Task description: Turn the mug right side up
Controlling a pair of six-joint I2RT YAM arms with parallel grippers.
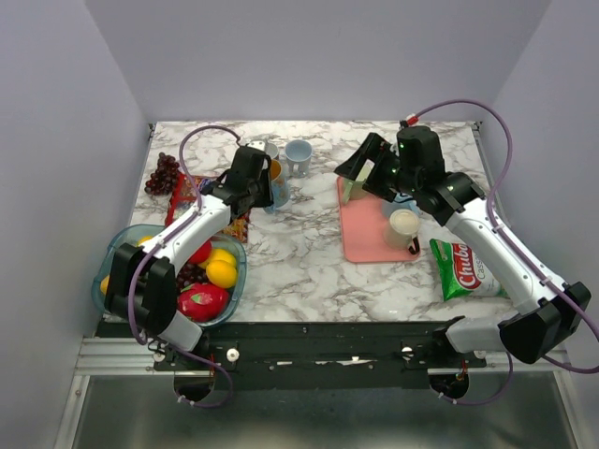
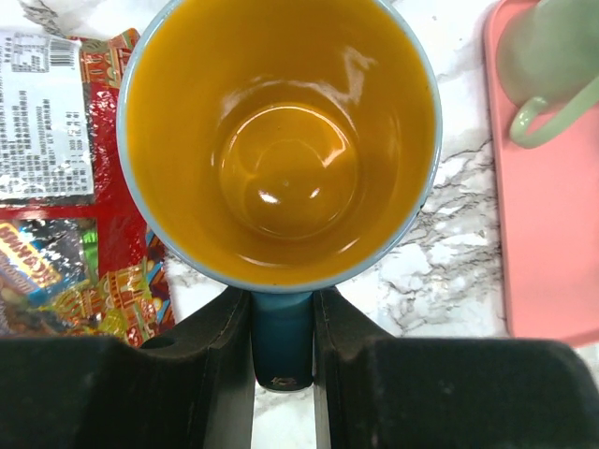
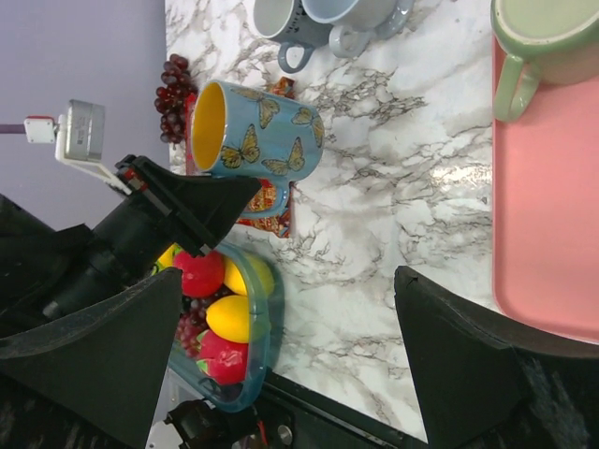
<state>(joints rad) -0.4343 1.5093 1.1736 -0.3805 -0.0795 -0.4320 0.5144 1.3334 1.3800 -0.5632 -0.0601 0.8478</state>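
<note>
The mug (image 2: 281, 140) is blue with butterflies and orange inside. In the left wrist view I look straight down into its open mouth, with marble table below it. My left gripper (image 2: 282, 318) is shut on its blue handle (image 2: 281, 341). In the top view the mug (image 1: 278, 182) is at the back left of the table under the left gripper (image 1: 267, 185). The right wrist view shows it (image 3: 257, 131) from the side; I cannot tell whether its base rests on the table. My right gripper (image 1: 360, 168) hangs open over the pink tray's far end, holding nothing.
A grey mug (image 1: 265, 150) and a pale blue mug (image 1: 299, 156) stand behind the held mug. The pink tray (image 1: 365, 234) carries a green mug (image 2: 552, 65) and a cream mug (image 1: 403, 227). Chips bag (image 1: 463, 269), fruit bowl (image 1: 241, 271), grapes (image 1: 165, 174) and snack packets (image 2: 56, 234) lie around.
</note>
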